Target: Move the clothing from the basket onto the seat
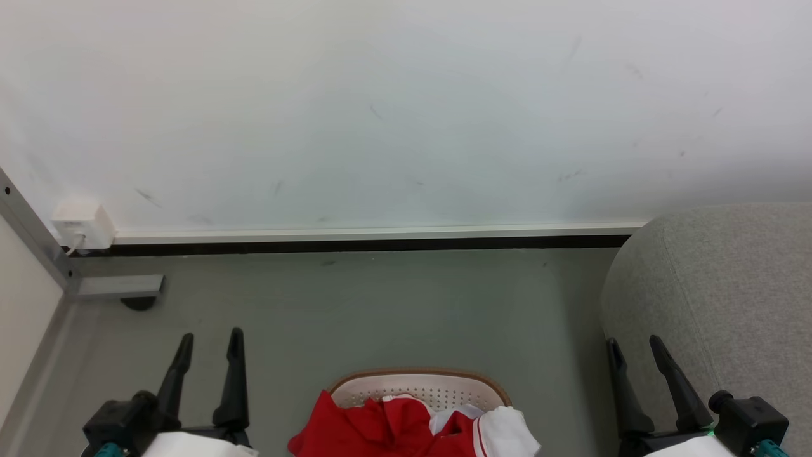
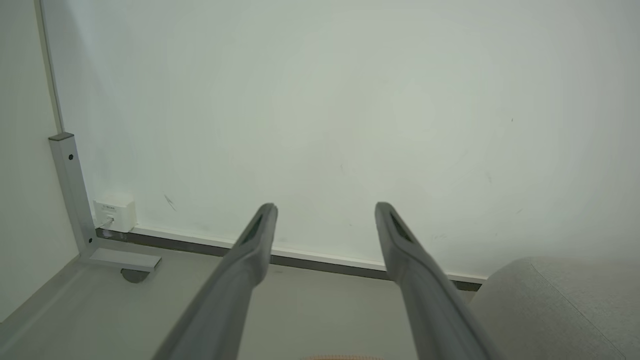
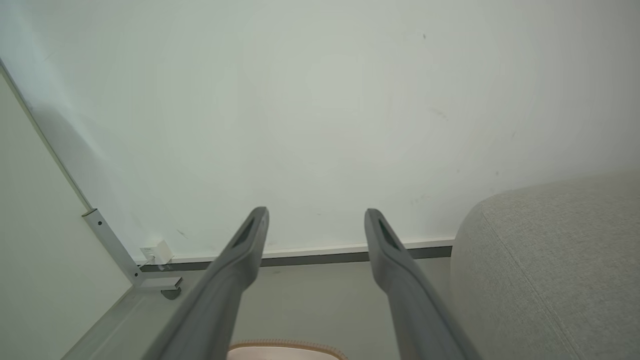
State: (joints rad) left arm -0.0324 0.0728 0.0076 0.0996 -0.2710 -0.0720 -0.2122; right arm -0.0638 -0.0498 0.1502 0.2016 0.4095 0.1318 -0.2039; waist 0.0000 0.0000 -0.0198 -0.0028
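left gripper (image 1: 212, 334): spread to full width, nothing between the jaws, raised to the left of the basket (image 1: 419, 373) and aimed past its far rim at the wall (image 1: 380, 95).

right gripper (image 1: 634, 341): likewise spread wide and empty, raised to the right of the basket, drawn against the rounded corner of the seat (image 1: 717, 285) (overlap of view only, to judge by the right wrist view; no contact made out).

clothing (image 1: 393, 425): heaped inside the basket, red folds toward its left side, a white panel toward its right side, lower part cut off by the picture's edge.

basket: standing on the grey floor (image 1: 380, 304), about midway between the two grippers, brown rim bare along the far side.

seat: just right of the basket, far larger than it.

relation governing the coming move, as judged: clothing inward of and below either pair of jaws, and nearer the robot than the tips. long axis of the heap apparently across the basket, left to right. about equally far from both grippers, hence no clear nearer arm for the pick. right arm better placed for the carry, being on the seat side of the basket. task not yet begun, to judge by the heap lying in the basket.
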